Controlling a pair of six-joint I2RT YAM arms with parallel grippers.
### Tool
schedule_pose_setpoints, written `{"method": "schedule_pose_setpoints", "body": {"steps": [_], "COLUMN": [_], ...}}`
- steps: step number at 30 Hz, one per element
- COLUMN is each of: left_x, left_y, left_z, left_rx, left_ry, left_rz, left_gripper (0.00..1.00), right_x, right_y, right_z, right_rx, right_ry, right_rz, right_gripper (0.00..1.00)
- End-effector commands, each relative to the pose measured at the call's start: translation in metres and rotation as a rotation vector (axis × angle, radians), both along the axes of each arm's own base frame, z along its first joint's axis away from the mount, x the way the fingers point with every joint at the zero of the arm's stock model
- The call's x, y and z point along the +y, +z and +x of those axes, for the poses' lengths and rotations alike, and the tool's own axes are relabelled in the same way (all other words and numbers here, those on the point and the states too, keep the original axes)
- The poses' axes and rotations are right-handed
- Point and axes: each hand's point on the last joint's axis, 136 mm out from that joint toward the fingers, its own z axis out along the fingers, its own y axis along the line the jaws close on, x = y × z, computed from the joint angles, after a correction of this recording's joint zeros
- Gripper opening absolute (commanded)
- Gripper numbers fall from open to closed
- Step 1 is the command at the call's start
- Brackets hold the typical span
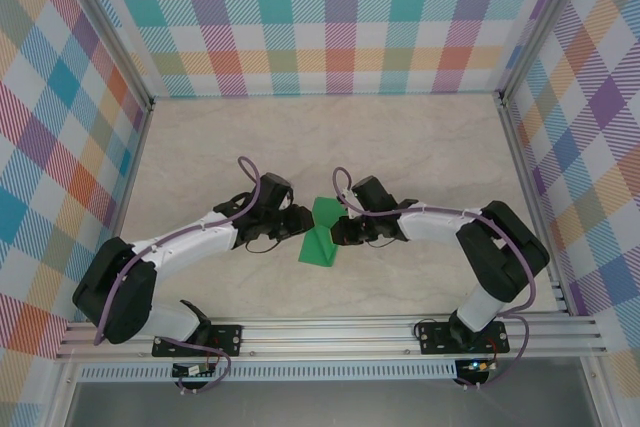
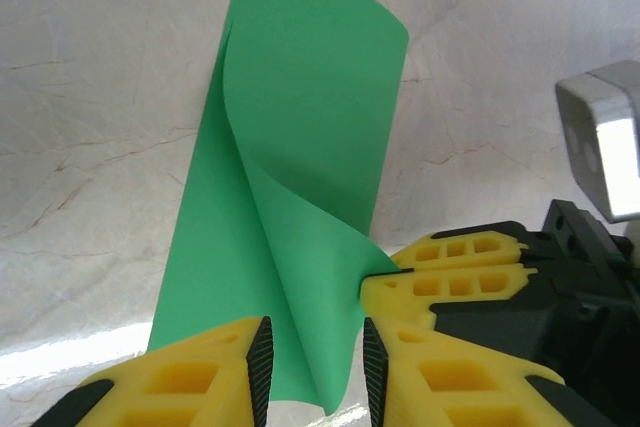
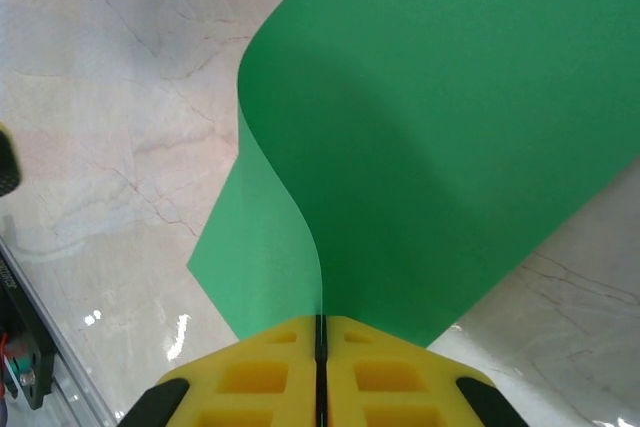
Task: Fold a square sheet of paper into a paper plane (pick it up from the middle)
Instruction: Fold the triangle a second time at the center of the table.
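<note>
- Jaws of the left tool [image 2: 315, 362] stand apart, with the lower corner of the green paper [image 2: 300, 167] hanging between them. They seem placed to take a second grip, but no pinch is made yet.
- Just beyond, the right tool [image 3: 320, 332] is clamped flat on the paper's edge. It holds that side up off the worktop [image 2: 90, 97] so the sheet can bend.
- Farther out, the paper bows over in a soft curl, midway between both arms. Whether a firm crease is set I cannot tell.
</note>
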Motion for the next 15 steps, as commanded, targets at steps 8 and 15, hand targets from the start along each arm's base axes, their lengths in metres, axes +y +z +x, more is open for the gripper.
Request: {"method": "schedule_pose_setpoints", "body": {"steps": [8, 15], "left_x": [-0.0024, -0.0058], "left_y": [-0.0132, -0.0161], "left_z": [-0.0018, -0.003], "left_rx": [0.036, 0.046], "left_ry": [-0.008, -0.019], "left_rz": [-0.017, -0.024], "left_gripper": [0.32, 0.31], "right_x": [-0.0002, 0.0014], "right_y": [-0.0028, -0.0045], "right_z": [0.0069, 0.0097], "right_rx": [0.018, 0.028], "right_ry": [0.041, 0.062], "right_rz": [-0.015, -0.024], "right_gripper": [0.09, 0.09]}}
